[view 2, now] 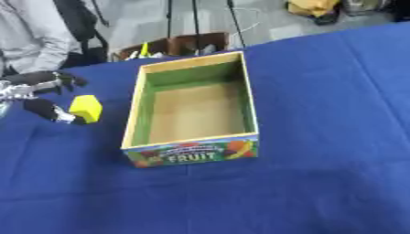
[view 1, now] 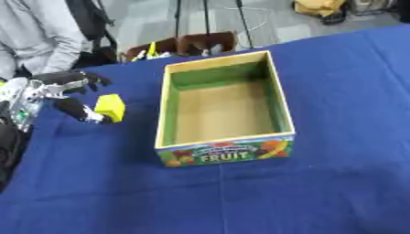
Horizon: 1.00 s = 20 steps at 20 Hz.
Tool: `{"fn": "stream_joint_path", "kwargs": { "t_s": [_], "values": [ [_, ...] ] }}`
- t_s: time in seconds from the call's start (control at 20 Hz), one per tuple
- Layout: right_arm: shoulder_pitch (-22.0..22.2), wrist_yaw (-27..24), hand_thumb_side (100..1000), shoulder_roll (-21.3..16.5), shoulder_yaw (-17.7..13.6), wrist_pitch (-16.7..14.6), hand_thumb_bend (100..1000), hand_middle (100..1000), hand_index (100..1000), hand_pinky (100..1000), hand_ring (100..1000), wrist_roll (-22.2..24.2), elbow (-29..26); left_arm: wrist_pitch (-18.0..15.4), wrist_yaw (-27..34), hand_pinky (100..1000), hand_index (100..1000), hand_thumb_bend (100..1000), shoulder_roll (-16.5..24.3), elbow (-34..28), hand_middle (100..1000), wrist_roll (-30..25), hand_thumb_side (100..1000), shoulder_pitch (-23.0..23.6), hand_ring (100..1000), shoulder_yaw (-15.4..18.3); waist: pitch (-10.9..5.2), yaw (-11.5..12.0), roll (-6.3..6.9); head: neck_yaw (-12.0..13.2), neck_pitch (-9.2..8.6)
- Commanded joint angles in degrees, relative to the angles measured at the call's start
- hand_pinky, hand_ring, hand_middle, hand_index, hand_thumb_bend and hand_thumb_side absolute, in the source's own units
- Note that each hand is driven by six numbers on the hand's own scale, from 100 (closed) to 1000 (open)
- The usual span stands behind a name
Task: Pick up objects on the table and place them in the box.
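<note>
At the left edge of the frame, my left hand (view 1: 56, 93) reaches in low, thumb under and fingers spread above the yellow block (view 1: 110, 108). The thumb seems to touch it, though I cannot be sure. The block sits on the blue tablecloth (view 1: 320, 192), left of the empty fruit box (view 1: 227, 153), so lifting comes first.

Both head cams look down, mid-range; shared: box (view 1: 224, 103), blue table (view 1: 336, 183).
</note>
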Motion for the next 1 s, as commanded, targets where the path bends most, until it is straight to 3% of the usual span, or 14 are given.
{"fn": "stream_joint_path", "kwargs": {
  "t_s": [0.05, 0.3, 1.0],
  "values": [
    [-0.70, 0.66, 570, -1.25, 0.05, -0.27, 228, 518, 703, 696, 919, 0.26, -0.89, 0.47, -2.51, 704, 966, 744, 1.93, -0.03, 871, 2.41, 642, -1.33, 805, 0.89, -0.76, -0.24, -0.18, 0.62, -1.17],
    [-0.90, 1.14, 572, -1.26, 0.07, -0.64, 234, 517, 703, 697, 920, 0.27, -0.89, 0.72, -4.65, 702, 965, 720, 1.95, 1.24, 869, 3.15, 627, -1.37, 811, 0.97, 0.01, -0.88, 0.11, 1.21, -1.50],
    [-0.98, 2.13, 567, -1.25, 0.25, -1.02, 241, 516, 702, 698, 923, 0.23, -0.89, -0.52, -4.17, 679, 968, 590, 2.27, 2.47, 850, -4.53, 606, -1.02, 784, 1.05, 0.99, -1.26, 0.75, 1.99, -1.73]
  ]
}}
